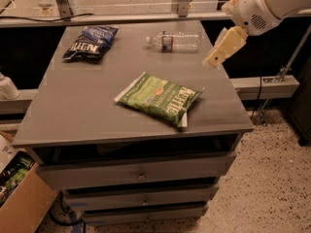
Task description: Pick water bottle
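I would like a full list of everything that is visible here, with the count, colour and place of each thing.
water bottle: one, clear with a red-and-blue label, lying on its side at the far edge of the table.
blue chip bag: one, dark blue, far left corner of the table.
green chip bag: one, green, flat on the table, right of centre.
table: one, grey, drawers below, centre of view.
cardboard box: one, brown, on the floor at lower left, partly cut off.
white container: one, white, at the left edge, partly cut off.
arm: one, white, upper right.
claw: one, cream, in the air right of the water bottle, apart from it.
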Robot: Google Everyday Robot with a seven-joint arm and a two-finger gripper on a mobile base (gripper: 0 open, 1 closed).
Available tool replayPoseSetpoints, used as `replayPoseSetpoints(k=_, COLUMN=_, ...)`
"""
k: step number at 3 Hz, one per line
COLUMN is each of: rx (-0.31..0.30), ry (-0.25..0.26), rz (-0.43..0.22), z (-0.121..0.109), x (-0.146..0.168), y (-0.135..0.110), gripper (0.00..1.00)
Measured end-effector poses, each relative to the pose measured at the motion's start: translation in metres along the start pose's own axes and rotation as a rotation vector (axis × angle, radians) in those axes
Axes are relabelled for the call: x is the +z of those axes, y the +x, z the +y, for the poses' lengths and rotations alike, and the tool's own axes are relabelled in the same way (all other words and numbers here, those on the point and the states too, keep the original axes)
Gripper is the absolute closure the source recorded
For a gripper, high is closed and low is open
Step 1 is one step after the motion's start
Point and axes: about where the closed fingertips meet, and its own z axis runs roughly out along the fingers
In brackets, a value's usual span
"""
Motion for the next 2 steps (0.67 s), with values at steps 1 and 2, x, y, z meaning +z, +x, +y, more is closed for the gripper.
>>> replayPoseSetpoints(k=1, rx=0.000, ry=0.000, rz=0.000, z=0.000, x=0.000, y=0.000, gripper=0.00)
replayPoseSetpoints(k=2, rx=0.080, ry=0.024, rz=-0.029, z=-0.006, x=0.012, y=-0.001, gripper=0.00)
